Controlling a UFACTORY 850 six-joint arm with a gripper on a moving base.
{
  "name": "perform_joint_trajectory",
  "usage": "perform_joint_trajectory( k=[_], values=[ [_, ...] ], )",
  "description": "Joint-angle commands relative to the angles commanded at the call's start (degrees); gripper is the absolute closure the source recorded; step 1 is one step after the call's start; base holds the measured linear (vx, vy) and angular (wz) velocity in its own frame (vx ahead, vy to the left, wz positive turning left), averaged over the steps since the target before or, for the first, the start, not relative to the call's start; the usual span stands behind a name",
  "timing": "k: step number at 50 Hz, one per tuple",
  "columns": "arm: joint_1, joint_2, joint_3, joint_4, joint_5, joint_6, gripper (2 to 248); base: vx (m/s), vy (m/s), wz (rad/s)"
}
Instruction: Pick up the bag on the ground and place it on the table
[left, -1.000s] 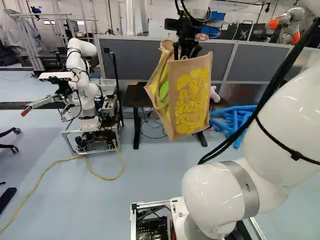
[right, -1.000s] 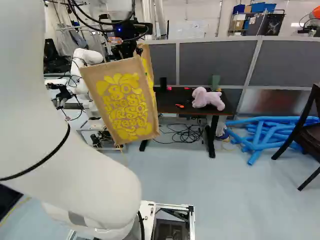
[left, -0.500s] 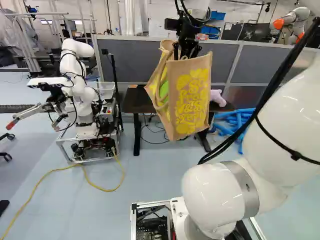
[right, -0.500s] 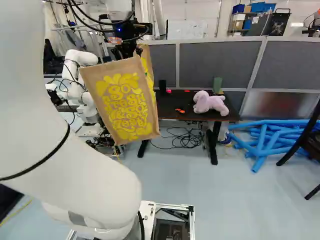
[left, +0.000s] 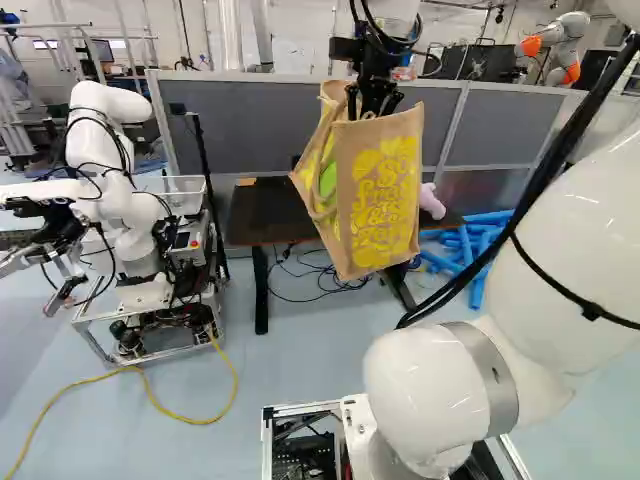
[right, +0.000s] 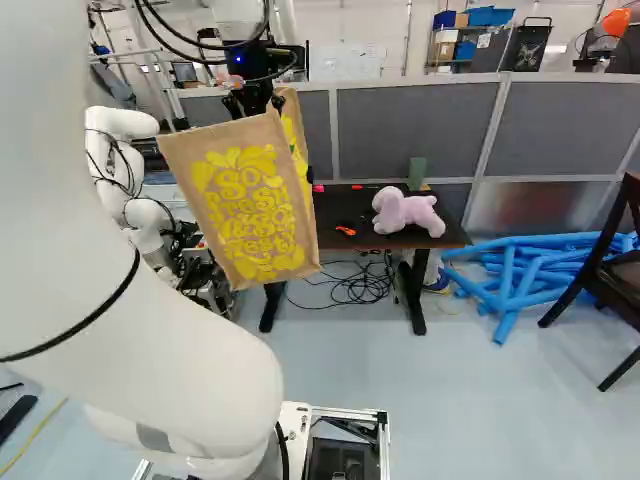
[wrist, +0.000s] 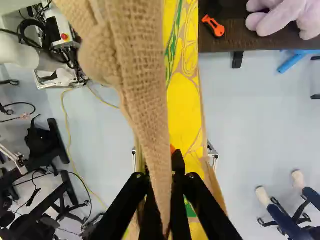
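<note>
Hanging in the air, the tan bag (left: 378, 200) with yellow print dangles under my gripper (left: 372, 100); something green shows inside it. In the wrist view my gripper (wrist: 172, 177) is shut on the bag's woven strap (wrist: 145, 95), which runs between both fingers. The yellow side of the bag (wrist: 182, 110) hangs beside the strap. The dark table (right: 345, 210) stands beyond the bag, which hides part of its top in both base views.
A pink plush toy (right: 408, 212), an orange tool (right: 346, 231) and a green block (right: 417, 173) are on the table. Blue tubes (right: 520, 275) lie right of it, near a dark chair (right: 605, 260). Another robot (left: 115, 190) stands left of the table, with a yellow cable (left: 150, 390) on the floor.
The base has moved, bringing the table nearer and shifting the scene in the base views. My arm keeps its pose, with the bag still in the gripper. The other robot appears larger and farther left.
</note>
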Motion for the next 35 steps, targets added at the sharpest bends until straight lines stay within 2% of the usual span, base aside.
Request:
perform_joint_trajectory(
  k=[35],
  values=[
    [0.00, 0.00, 0.00, 0.00, 0.00, 0.00, 229, 0.183, 0.068, -0.025]
  ],
)
